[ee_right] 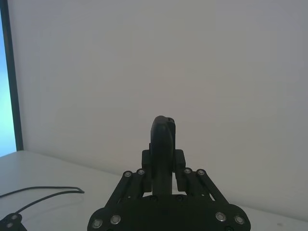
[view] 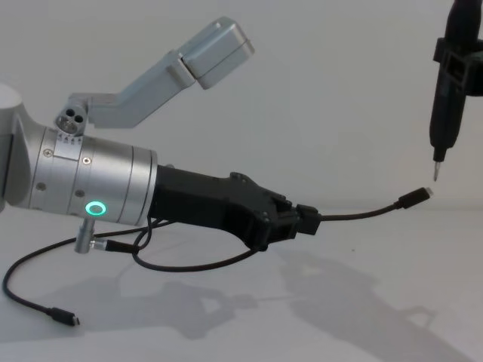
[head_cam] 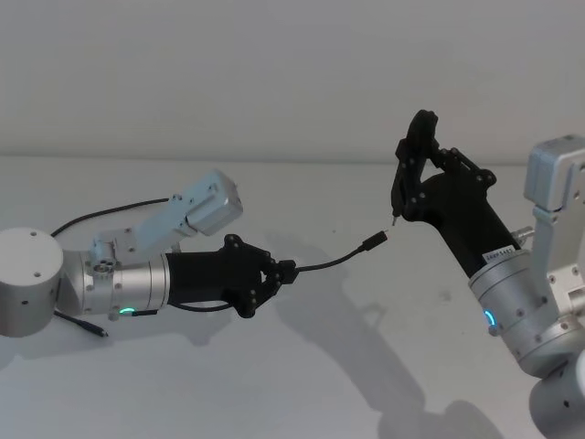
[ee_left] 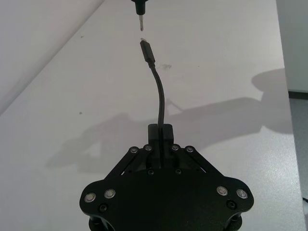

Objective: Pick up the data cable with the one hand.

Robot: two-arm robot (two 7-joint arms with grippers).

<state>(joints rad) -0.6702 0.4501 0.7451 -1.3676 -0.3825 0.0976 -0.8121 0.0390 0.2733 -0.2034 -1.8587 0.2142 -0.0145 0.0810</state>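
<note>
My left gripper (head_cam: pixel 285 271) (view: pixel 306 219) (ee_left: pixel 160 131) is shut on the data cable (head_cam: pixel 334 262) (view: pixel 362 213) (ee_left: pixel 160 96) and holds it above the white table. The cable's free end arches forward to its small plug (head_cam: pixel 375 240) (view: pixel 415 197) (ee_left: pixel 147 50), metal tip leading. My right gripper (head_cam: pixel 422 178) (ee_right: pixel 162 161) is raised on the right, shut on a slim black tool (head_cam: pixel 402 174) (view: pixel 445 98) (ee_right: pixel 162 137). The tool's thin metal tip (ee_left: pixel 140 21) hangs just beyond the plug, with a small gap between them.
The rest of the cable trails under the left arm in a loop (view: pixel 189 264) and ends in a second plug (view: pixel 64 318) (head_cam: pixel 91 327) lying on the table (head_cam: pixel 366 366). A short wire with a silver connector (view: pixel 106 244) hangs at the left wrist. A wall stands behind.
</note>
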